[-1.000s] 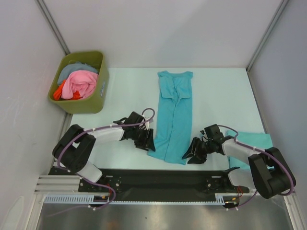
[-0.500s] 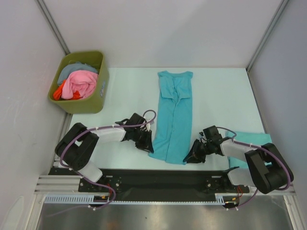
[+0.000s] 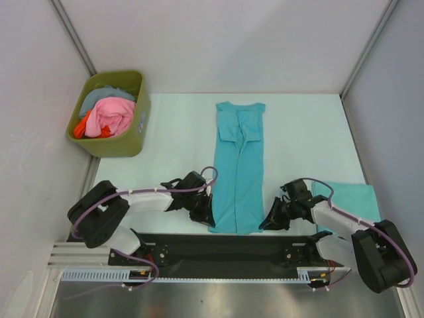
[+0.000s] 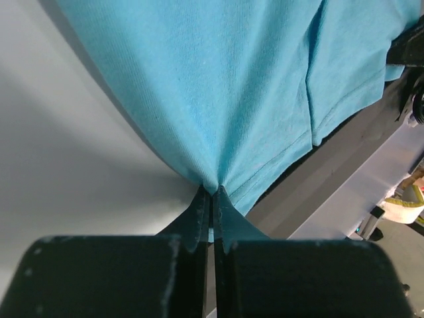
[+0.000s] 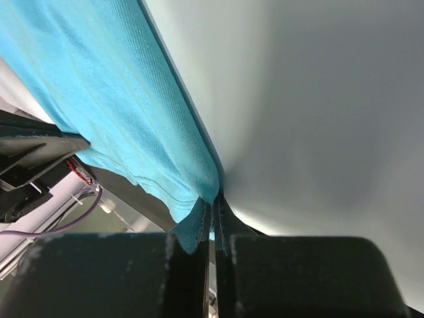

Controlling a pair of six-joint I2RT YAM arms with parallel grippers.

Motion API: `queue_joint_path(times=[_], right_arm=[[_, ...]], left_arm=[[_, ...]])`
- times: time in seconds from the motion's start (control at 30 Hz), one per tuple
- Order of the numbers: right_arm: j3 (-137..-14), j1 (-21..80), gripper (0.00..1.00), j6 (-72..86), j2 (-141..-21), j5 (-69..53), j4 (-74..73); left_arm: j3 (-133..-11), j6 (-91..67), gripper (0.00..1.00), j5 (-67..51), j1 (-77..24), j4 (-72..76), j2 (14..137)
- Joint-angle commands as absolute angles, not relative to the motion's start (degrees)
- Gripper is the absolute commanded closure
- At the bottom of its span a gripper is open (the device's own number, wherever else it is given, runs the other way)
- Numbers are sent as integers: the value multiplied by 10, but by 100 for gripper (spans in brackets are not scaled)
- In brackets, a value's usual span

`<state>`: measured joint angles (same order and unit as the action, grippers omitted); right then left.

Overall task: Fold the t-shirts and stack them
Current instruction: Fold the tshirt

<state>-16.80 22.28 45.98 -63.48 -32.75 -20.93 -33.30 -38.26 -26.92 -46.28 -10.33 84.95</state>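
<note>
Now both claws are pinched tight. The left gripper (image 4: 211,190) has its two fingers pressed together on the near-left corner of the t-shirt (image 3: 238,169). The cloth gathers into a point between the tips. The right gripper (image 5: 213,201) is just as closed on the near-right corner, with a tab of hem caught in the nip. A second ago both sets of jaws stood half open beside those corners. They have since clamped, and the hem, which flared wide then, now lies drawn in straighter between the two arms. I judge the grasp for the next fold is made, and what remains is to lift the hem and carry it toward the collar.

The wrist views prove the grip, which the overhead view cannot, since the fingertips are too small there. They also show the hem overhanging the dark strip (image 3: 225,246) at the near edge of the table (image 3: 179,126).

Only the overhead view shows the whole shirt. It is a long narrow band with sleeves already folded in and the collar at the far end. That view also shows a second t-shirt (image 3: 351,197), folded, beside the right arm, and the bin (image 3: 112,147) of mixed clothes at far left.
</note>
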Motion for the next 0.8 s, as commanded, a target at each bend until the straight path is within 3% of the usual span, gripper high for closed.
queue_joint_path(times=[0.0, 0.23, 0.43, 0.77], right_arm=[[-146, 225, 100, 439, -623, -294, -244], [-156, 224, 100, 423, -599, -297, -284], [-261, 219, 100, 401, -555, -289, -361], [-448, 128, 100, 323, -728, -324, -368]], left_arm=[[-307, -425, 100, -249, -482, -100, 838], [-315, -435, 100, -224, -483, -120, 806], [-420, -387, 100, -177, -482, -226, 773], [-631, -345, 100, -217, -384, -298, 894]])
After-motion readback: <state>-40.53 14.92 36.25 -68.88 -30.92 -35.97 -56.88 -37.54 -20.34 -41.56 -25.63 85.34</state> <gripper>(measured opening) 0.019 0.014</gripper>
